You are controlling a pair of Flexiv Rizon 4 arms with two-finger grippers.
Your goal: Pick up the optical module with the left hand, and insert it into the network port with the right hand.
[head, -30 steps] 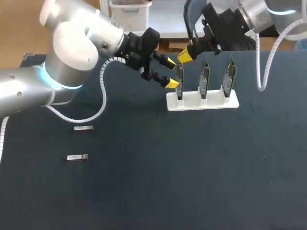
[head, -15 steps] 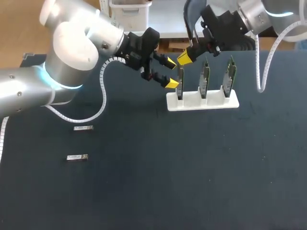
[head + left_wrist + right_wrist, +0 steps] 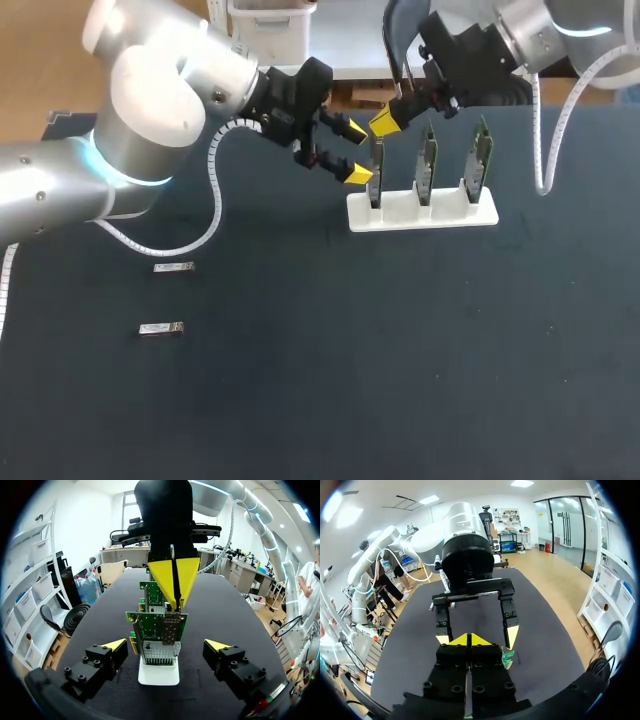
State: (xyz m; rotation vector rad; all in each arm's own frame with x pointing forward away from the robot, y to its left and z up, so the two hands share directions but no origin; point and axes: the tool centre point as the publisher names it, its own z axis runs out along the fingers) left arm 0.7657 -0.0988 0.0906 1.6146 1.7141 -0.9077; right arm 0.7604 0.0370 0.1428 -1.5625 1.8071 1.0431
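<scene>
left gripper spread, astride left board | right gripper pinched closed over its port | modules near-left of both, long axes left-right, left arm nearer

Circuit board ahead, jaws open

Your left gripper, fingers spread, straddles the leftmost board of the white rack. The right gripper, tips pinched together, hangs just over that board and crowds it. You can pass freely over the near table; only two small modules lie at its left.
</scene>
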